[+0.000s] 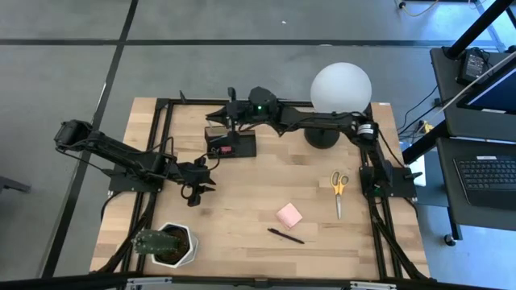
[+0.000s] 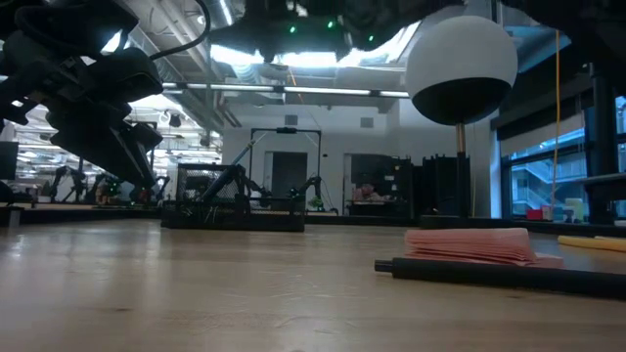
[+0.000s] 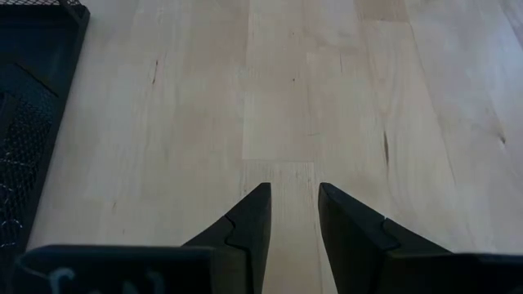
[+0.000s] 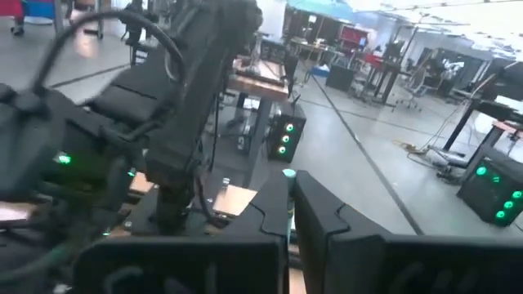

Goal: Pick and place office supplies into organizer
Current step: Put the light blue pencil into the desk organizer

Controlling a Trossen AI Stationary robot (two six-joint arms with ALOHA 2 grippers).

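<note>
The black organizer (image 1: 231,145) stands far-centre on the table, and its mesh wall (image 3: 24,122) shows in the left wrist view. My right gripper (image 1: 230,103) hovers above it, pointing level toward the table's left, shut (image 4: 289,181) on a thin grey-green pencil. My left gripper (image 1: 198,193) hangs open (image 3: 292,189) over bare wood just near-left of the organizer. Yellow-handled scissors (image 1: 339,190), a pink sticky-note pad (image 1: 289,215) and a black pen (image 1: 286,235) lie flat on the right half. The pad (image 2: 469,244) and the pen (image 2: 489,274) also show in the low view. My right gripper pinches a thin grey-green thing, seemingly a pencil, between its two fingertips. Only its small end (image 4: 288,173) shows above the fingers. The fingers are level and hide the rest of it below them.
A white globe lamp (image 1: 341,87) stands on the far side, right of the organizer. A white hexagonal plant pot (image 1: 171,245) sits at the near-left corner. Bare wood lies between the organizer and the pad.
</note>
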